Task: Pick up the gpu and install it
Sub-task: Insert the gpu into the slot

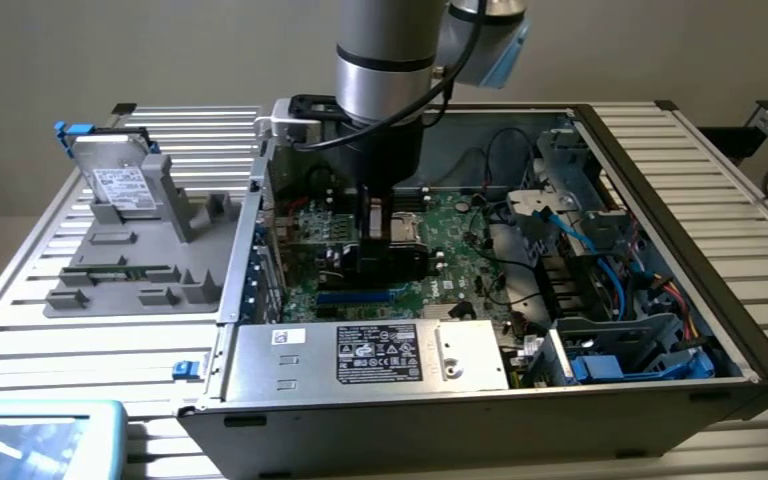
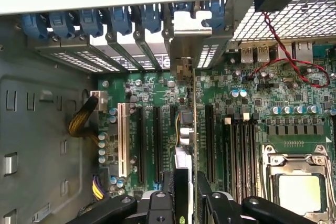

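Gripper (image 2: 188, 188) jaws, set narrow, clamp the one gpu (image 2: 188, 129) on edge over the motherboard (image 2: 294, 103) slots inside the computer case (image 1: 491, 425), so pickup looks done and seating seems unfinished, while one hard drive (image 1: 123, 185) and one memory stick (image 1: 117, 271) sit on the grey tray (image 1: 131, 300) at the exterior view's left.

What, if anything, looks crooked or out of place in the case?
Nothing stands out. The gpu sits edge-on in the hand, parallel to the motherboard slots, not visibly tilted. No loose or damaged parts are visible.
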Tool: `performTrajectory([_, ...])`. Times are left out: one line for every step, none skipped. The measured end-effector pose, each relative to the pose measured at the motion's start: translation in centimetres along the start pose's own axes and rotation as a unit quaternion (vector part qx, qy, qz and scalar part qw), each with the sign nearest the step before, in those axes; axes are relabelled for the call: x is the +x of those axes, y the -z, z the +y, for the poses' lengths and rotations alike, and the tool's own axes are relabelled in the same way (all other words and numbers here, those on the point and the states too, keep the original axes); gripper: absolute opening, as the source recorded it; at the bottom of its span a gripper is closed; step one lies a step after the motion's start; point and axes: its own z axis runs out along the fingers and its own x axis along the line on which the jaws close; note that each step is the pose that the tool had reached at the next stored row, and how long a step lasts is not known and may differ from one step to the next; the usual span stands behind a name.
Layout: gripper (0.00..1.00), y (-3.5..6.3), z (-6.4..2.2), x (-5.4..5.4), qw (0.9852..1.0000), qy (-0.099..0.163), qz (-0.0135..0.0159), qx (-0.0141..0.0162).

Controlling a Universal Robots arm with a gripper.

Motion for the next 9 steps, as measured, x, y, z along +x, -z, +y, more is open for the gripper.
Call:
performTrajectory([0.28,-0.06,0.05,0.0,1.0,-0.001,-0.0001,0.0001])
performTrajectory([0.28,-0.1,0.1,0.0,1.0,-0.003,-0.0002,0.0001])
performTrajectory([0.28,-0.13,0.14,0.01,1.0,-0.004,-0.0005,0.0002])
performTrajectory([0.28,-0.16,0.17,0.01,1.0,-0.005,-0.0009,0.0003])
performTrajectory([0.28,-0.19,0.2,0.01,1.0,-0.006,-0.0014,0.0003])
performTrajectory([0.28,-0.23,0.24,0.0,1.0,-0.006,-0.0023,0.0005])
performTrajectory([0.28,-0.25,0.25,0.0,1.0,-0.007,-0.0033,0.0006])
performTrajectory([0.28,-0.29,0.27,0.0,1.0,-0.008,-0.0045,0.0007])
performTrajectory([0.28,-0.33,0.32,0.0,0.9999,-0.009,-0.0058,0.0008])
